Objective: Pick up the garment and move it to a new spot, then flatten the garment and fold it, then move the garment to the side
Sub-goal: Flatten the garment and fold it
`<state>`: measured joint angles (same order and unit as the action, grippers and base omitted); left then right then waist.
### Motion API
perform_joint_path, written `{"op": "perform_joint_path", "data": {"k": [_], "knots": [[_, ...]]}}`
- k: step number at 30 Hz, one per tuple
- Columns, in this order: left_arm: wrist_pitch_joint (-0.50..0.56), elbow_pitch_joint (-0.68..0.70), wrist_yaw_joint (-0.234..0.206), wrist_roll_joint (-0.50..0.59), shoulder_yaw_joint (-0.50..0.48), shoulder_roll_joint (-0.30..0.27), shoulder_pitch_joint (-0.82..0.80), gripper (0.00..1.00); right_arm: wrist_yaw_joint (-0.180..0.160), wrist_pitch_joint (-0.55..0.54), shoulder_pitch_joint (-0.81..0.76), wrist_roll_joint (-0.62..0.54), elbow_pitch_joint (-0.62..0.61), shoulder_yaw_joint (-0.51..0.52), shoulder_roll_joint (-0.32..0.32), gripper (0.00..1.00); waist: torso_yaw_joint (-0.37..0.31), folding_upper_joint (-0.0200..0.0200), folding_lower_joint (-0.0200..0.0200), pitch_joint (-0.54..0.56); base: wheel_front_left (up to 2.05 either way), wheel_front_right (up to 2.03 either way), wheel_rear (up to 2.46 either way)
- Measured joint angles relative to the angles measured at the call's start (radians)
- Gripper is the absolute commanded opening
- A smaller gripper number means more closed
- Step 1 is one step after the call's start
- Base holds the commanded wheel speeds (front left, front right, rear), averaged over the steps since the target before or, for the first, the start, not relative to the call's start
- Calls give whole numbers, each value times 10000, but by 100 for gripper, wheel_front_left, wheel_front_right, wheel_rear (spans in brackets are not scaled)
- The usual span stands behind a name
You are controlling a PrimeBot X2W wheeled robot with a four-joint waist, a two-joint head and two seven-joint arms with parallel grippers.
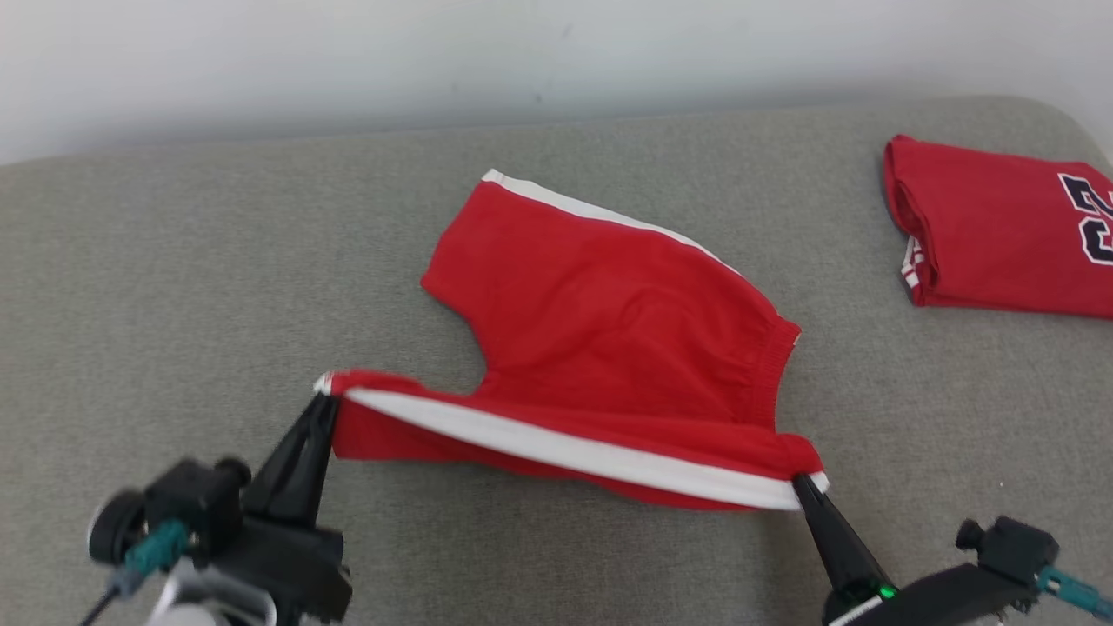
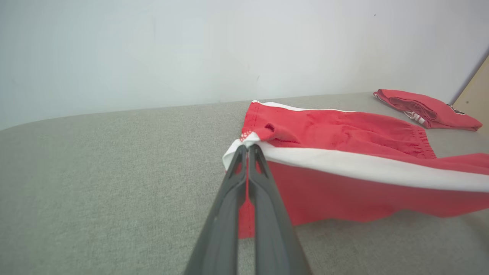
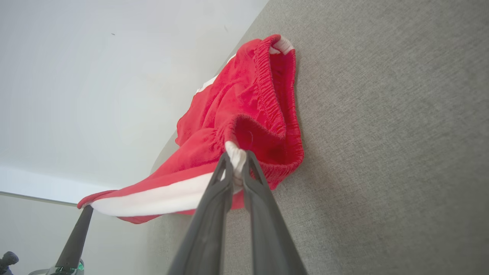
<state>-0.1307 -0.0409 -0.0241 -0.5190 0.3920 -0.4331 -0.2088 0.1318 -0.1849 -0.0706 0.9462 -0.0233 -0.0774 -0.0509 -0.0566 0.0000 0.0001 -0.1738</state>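
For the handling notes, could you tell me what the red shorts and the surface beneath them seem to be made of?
Red shorts: soft matte knit, perhaps cotton or polyester; they drape and the waistband gathers. Grey surface: matte woven upholstery, visibly grained.

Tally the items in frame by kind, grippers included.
red shorts, white side stripes: 1
folded red jersey: 1
grippers: 2 (left gripper, right gripper, each shut on the shorts' striped edge)
Total: 4
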Motion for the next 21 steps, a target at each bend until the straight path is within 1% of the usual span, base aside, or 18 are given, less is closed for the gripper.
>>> {"op": "perform_joint_path", "data": {"k": [4,6,8,12,15,21], "knots": [[708,-176,439,205,140,-301,-1344,0,0,36,858,575,585,-284,0,0,-276,0,0,-288,0,0,0],[1076,-424,698,291,272,-426,-2004,0,-2,107,1370,849,907,-445,0,0,-436,1,1,-444,0,0,0],[1340,-717,874,343,372,-491,-2607,0,-2,142,1894,1365,1244,-644,-4,0,-615,1,1,-590,0,0,0],[1787,-1419,1212,428,669,-608,-3746,0,-2,263,2859,1735,1879,-951,0,0,-972,1,2,-865,0,0,0],[2031,-1992,1384,523,997,-662,-4593,0,-2,418,3532,2048,2359,-1126,-2,0,-1190,1,2,-1072,0,0,0],[2217,-3164,1490,481,1616,-690,-6151,0,-17,972,4854,3127,3369,-1772,-2,0,-1551,2,2,-1432,0,0,0]]}}
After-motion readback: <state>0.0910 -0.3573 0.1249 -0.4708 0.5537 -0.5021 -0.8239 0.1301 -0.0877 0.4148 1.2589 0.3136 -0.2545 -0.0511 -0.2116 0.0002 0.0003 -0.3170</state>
